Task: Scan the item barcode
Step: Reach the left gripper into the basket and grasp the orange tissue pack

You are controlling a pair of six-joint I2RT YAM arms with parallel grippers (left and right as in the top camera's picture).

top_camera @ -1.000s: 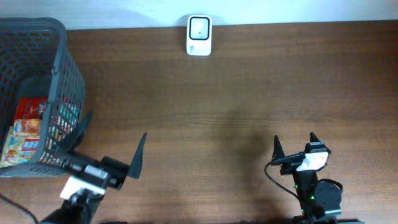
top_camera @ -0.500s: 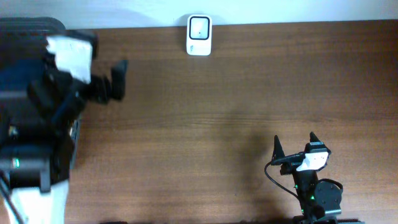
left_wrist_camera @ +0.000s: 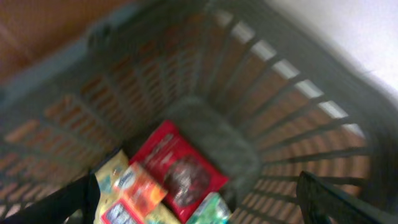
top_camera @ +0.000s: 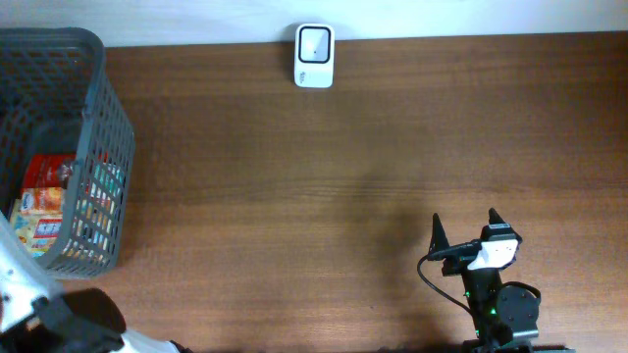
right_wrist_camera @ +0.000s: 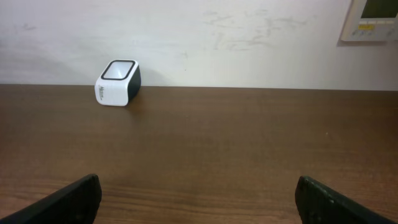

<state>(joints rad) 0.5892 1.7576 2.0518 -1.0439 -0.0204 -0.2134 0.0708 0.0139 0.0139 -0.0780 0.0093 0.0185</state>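
Left claw hung wide open and empty above the basket, where the red packet lay among other packets. Right claw was likewise open and empty. I judged a descent might snag the basket's wall or lift two packets.

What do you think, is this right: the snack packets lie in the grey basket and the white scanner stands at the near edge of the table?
No: the overhead view shows the white scanner at the far edge of the table, by the wall. The snack packets lie in the grey basket.
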